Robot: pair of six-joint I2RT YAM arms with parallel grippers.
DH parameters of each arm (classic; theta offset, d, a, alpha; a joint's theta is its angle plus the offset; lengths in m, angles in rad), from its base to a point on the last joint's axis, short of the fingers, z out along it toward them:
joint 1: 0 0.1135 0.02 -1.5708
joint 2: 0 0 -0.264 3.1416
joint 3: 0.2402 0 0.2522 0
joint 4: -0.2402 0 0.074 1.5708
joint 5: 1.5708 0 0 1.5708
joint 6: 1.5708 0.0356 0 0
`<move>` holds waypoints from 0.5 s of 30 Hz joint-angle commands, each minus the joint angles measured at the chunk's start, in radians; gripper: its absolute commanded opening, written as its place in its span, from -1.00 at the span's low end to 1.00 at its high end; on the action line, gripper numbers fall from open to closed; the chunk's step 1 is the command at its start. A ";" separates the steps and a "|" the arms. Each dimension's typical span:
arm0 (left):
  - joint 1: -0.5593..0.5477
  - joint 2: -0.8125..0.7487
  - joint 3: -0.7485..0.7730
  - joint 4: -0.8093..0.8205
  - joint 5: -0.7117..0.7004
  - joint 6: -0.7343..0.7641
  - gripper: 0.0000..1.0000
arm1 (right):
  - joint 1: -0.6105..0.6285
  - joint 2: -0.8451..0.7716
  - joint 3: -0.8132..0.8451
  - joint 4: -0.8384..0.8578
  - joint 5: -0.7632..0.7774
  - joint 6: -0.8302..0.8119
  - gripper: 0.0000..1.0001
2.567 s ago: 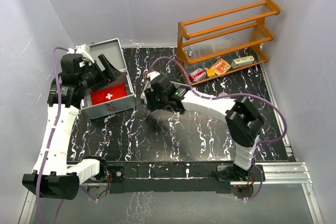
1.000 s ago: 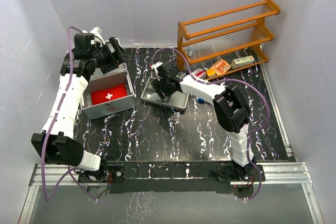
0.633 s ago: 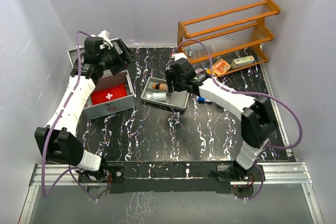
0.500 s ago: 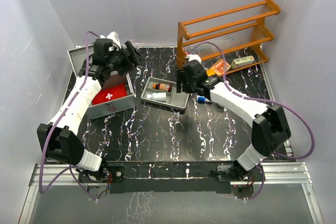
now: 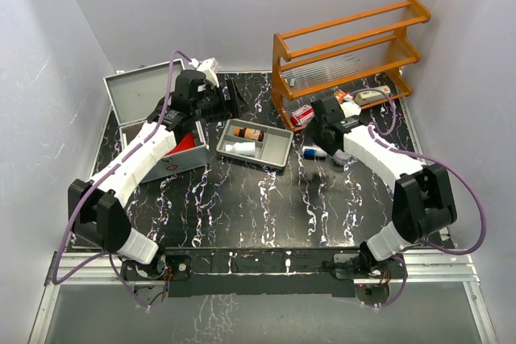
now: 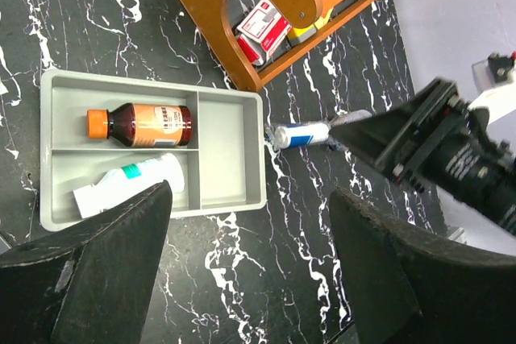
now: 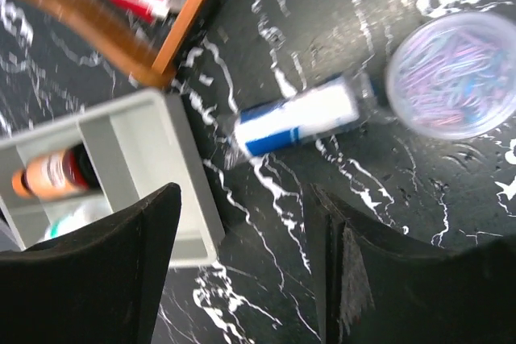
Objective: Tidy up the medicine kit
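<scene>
Left arm: the left gripper is now hanging over the table just past the grey tray. Half a second ago it was sitting further back, above the open metal case.
Left fingers: they are standing wide apart, with nothing between them.
Right arm: the right gripper is now hovering near the foot of the wooden shelf. It has pulled away from the tray's right end, where it was half a second ago.
Right fingers: they are spread open and carrying nothing.
Tray: it is lying on the table right of the case, in the same spot as half a second ago. It is holding a brown bottle in one long compartment and a white tube in the one beside it. The third compartment is showing only bare grey floor.
Blue tube: it is lying flat on the table between the tray and a round clear tub.
Red pouch: it is sitting in the case, and the left arm is now covering most of it.
Shelf goods: a red box is resting on the bottom board. The right arm is hiding part of the items beside it.
Hard to read: the right wrist view is blurring. The tub's contents are showing only as thin coloured pieces.
</scene>
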 commanded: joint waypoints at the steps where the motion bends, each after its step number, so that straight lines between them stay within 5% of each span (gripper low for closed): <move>1: -0.013 -0.086 -0.034 0.030 0.006 0.063 0.54 | -0.039 0.047 0.101 -0.118 0.097 0.234 0.19; 15: -0.014 -0.206 -0.054 -0.138 -0.006 0.229 0.59 | -0.095 0.207 0.150 -0.209 0.046 0.535 0.18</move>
